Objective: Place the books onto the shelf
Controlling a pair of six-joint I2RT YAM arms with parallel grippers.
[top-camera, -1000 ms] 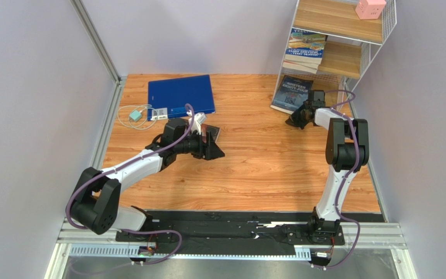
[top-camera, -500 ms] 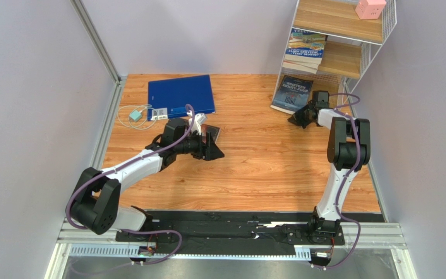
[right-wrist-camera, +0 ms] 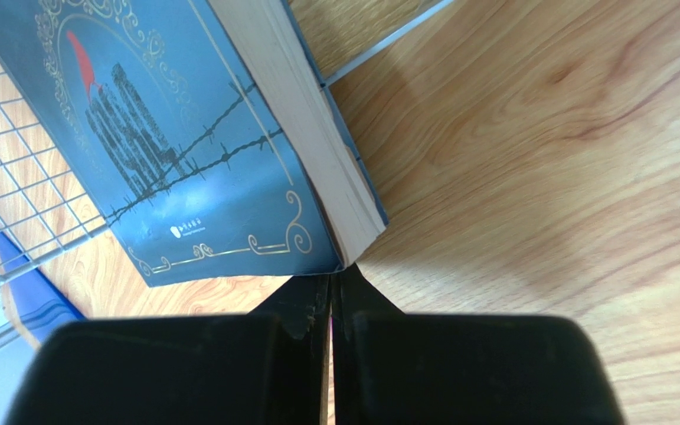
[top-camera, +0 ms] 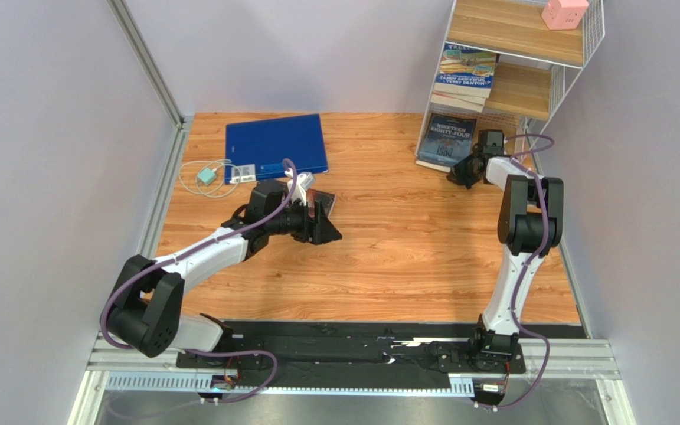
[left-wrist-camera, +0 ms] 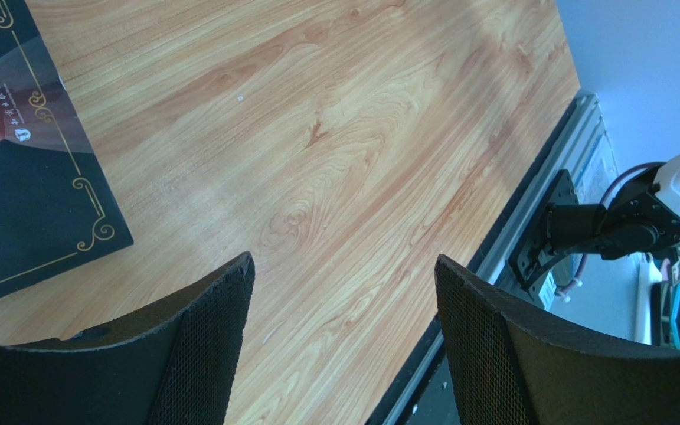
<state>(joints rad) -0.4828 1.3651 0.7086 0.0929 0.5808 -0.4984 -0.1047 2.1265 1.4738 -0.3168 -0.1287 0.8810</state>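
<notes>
Slippage is looming at the far right corner of the counter (top-camera: 388, 257): the right end effector (right-wrist-camera: 330, 283), pressed together, is touching 1 corner of the navy book (right-wrist-camera: 184, 133) lying partly inside the shelf (top-camera: 512, 27) at its bottom level, so pushing could pivot or jam it; the left end effector (left-wrist-camera: 343, 266), spread, is hovering beside the dark book (left-wrist-camera: 24, 204).

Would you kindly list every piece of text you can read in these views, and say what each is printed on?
"NINETEEN EIGHTY-FOUR": on the cover of the navy book at the foot of the shelf.
"ANDY GRIFFITHS" and "TERRY DENTON": on the top one of the stacked books on the shelf's middle board.
Too small or blurred to read:
The white label on the blue binder.
The tiny white print on the dark book in the left wrist view.
</notes>
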